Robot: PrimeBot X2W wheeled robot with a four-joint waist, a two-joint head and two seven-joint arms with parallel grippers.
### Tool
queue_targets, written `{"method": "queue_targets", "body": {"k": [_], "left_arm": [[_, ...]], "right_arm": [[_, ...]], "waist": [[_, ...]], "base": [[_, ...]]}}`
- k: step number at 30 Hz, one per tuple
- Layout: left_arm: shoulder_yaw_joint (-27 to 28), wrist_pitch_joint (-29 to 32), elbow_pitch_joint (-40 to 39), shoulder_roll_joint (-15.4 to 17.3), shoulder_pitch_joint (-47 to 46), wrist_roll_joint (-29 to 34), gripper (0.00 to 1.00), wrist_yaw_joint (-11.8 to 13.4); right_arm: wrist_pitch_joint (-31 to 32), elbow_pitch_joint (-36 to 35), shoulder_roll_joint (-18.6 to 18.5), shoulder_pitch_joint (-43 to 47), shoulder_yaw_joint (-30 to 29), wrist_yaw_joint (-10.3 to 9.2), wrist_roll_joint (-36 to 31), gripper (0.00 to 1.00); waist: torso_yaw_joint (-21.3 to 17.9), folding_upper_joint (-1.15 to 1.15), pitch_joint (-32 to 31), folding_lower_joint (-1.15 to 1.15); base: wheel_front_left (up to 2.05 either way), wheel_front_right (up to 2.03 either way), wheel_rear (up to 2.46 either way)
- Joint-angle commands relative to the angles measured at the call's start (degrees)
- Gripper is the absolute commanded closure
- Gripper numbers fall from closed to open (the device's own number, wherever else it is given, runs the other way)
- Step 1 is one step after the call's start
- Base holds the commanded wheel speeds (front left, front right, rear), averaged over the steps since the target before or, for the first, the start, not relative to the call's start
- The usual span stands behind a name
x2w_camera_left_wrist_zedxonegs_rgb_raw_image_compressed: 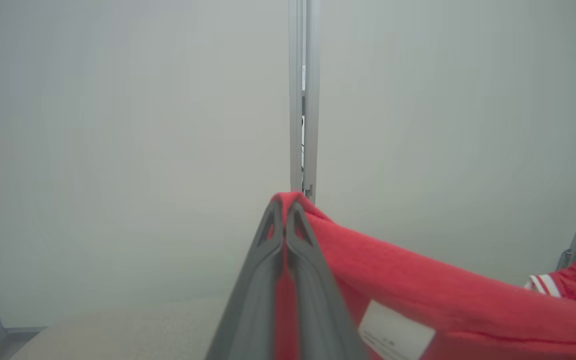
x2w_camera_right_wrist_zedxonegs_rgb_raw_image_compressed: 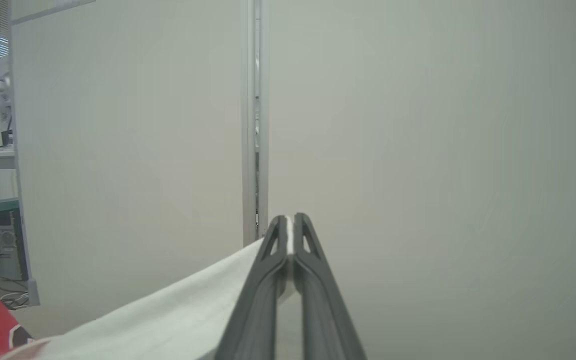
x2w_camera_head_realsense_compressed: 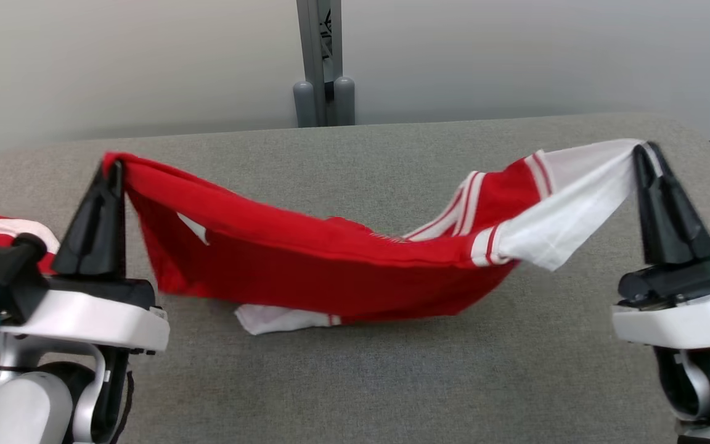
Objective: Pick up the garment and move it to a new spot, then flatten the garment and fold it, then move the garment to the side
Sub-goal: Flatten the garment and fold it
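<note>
The left claw (x2w_camera_head_realsense_compressed: 113,166) pinches a red edge of the garment (x2w_camera_head_realsense_compressed: 330,259), which sags between both claws onto the surface (x2w_camera_head_realsense_compressed: 392,382); the right claw (x2w_camera_head_realsense_compressed: 646,151) pinches its white sleeve (pull apart evenly, keep level, then lay flat)

The red jersey (x2w_camera_head_realsense_compressed: 306,265) with white sleeves and striped red-and-white trim is hanging stretched sideways over the grey desk (x2w_camera_head_realsense_compressed: 392,382). It is being held up at both ends and sagging in the middle. Its lowest white part is resting on the desk.
</note>
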Motion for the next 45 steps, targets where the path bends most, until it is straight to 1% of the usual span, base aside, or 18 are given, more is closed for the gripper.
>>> {"method": "queue_targets", "body": {"k": [1, 6, 10, 12, 15, 18, 22, 25, 27, 30, 31, 32, 36, 40, 43, 45], "left_arm": [[0.7, 0.0, -1.8, 0.7, -0.4, 0.9, 1.00, 0.8], [1.9, 1.0, -8.6, 2.3, -0.7, 3.0, 1.00, 2.8], [2.2, 2.1, -11.9, 2.9, -0.4, 3.9, 1.00, 3.6], [2.0, 2.5, -12.5, 3.1, -1.1, 3.9, 1.00, 3.3], [1.5, 3.1, -11.4, 3.1, -3.5, 2.8, 1.00, 2.2], [1.3, 3.5, -7.7, 3.1, -8.0, 1.1, 1.00, -0.1], [1.0, 3.6, 0.6, 2.5, -17.4, -1.0, 1.00, -3.6], [0.2, 3.2, 8.6, 1.6, -25.7, -2.4, 1.00, -6.8], [-0.5, 3.1, 14.6, 1.4, -32.1, -2.2, 1.00, -8.7], [-1.5, 3.0, 24.5, 0.4, -41.9, -2.0, 1.00, -11.5], [-1.5, 3.0, 24.5, 0.4, -41.9, -2.0, 1.00, -11.5], [-1.7, 2.5, 27.6, -0.4, -45.5, -2.3, 1.00, -12.3], [-3.4, -0.1, 40.2, -1.7, -57.3, -0.3, 1.00, -15.3], [-3.0, -4.2, 51.2, -2.5, -66.2, 0.2, 1.00, -16.5], [-2.2, -6.5, 57.6, -3.0, -71.1, -0.3, 1.00, -17.4], [-2.3, -8.4, 60.8, -3.6, -73.7, -0.5, 1.00, -18.6]], "right_arm": [[0.7, -2.8, 0.0, 0.4, -1.1, -0.01, -0.8, 1.00], [4.0, -11.2, 1.1, 1.4, -4.5, 0.00, -3.3, 1.00], [6.2, -15.2, 2.1, 2.2, -5.4, 0.00, -4.6, 1.00], [6.8, -15.9, 2.4, 1.5, -5.6, -0.01, -4.6, 1.00], [7.0, -15.4, 2.4, -1.0, -5.3, -0.01, -4.5, 1.00], [6.4, -12.7, 1.5, -5.7, -4.6, -0.01, -3.4, 1.00], [4.7, -5.1, -0.6, -15.8, -2.2, 0.00, -0.9, 1.00], [3.5, 3.2, -2.4, -24.9, 0.4, -0.01, 1.0, 1.00], [2.8, 9.0, -3.6, -31.6, 2.3, -0.01, 1.8, 1.00], [2.4, 18.5, -4.2, -42.1, 4.6, 0.00, 3.3, 1.00], [2.4, 18.5, -4.2, -42.1, 4.6, 0.00, 3.3, 1.00], [1.9, 21.7, -4.2, -45.5, 5.3, -0.01, 3.9, 1.00], [-0.2, 33.2, -3.0, -57.8, 7.2, 0.00, 5.3, 1.00], [-2.3, 43.4, -0.6, -67.0, 6.2, 0.00, 7.3, 1.00], [-3.0, 49.5, 0.6, -72.3, 5.1, -0.01, 8.3, 1.00], [-3.3, 52.5, 0.9, -74.6, 5.6, 0.00, 7.6, 1.00]], "waist": [[-0.2, 0.00, 0.0, 0.00], [-0.6, 0.00, 0.1, 0.00], [-0.8, 0.00, 0.7, 0.00], [-0.9, 0.00, 1.4, 0.00], [-1.0, 0.00, 2.6, 0.00], [-1.2, 0.00, 4.1, 0.00], [-1.5, 0.00, 6.8, 0.00], [-1.9, 0.00, 8.9, 0.00], [-2.0, 0.00, 10.4, 0.00], [-2.3, 0.00, 12.6, 0.00], [-2.3, 0.00, 12.6, 0.00], [-2.4, 0.00, 13.4, 0.00], [-2.9, 0.00, 15.5, 0.00], [-3.8, 0.00, 16.8, 0.00], [-4.2, 0.00, 18.2, 0.00], [-4.1, 0.00, 19.4, 0.00]], "base": [[0.00, 0.00, 0.00], [0.00, 0.00, 0.00], [0.00, 0.00, 0.00], [0.00, 0.00, 0.00], [0.00, 0.00, 0.00], [0.00, 0.00, 0.00], [0.00, 0.00, 0.00], [0.00, 0.00, 0.00], [0.00, 0.00, 0.00], [0.00, 0.00, 0.00], [0.00, 0.00, 0.00], [0.00, 0.00, 0.00], [0.00, 0.00, 0.00], [0.00, 0.00, 0.00], [0.00, 0.00, 0.00], [0.00, 0.00, 0.00]]}}
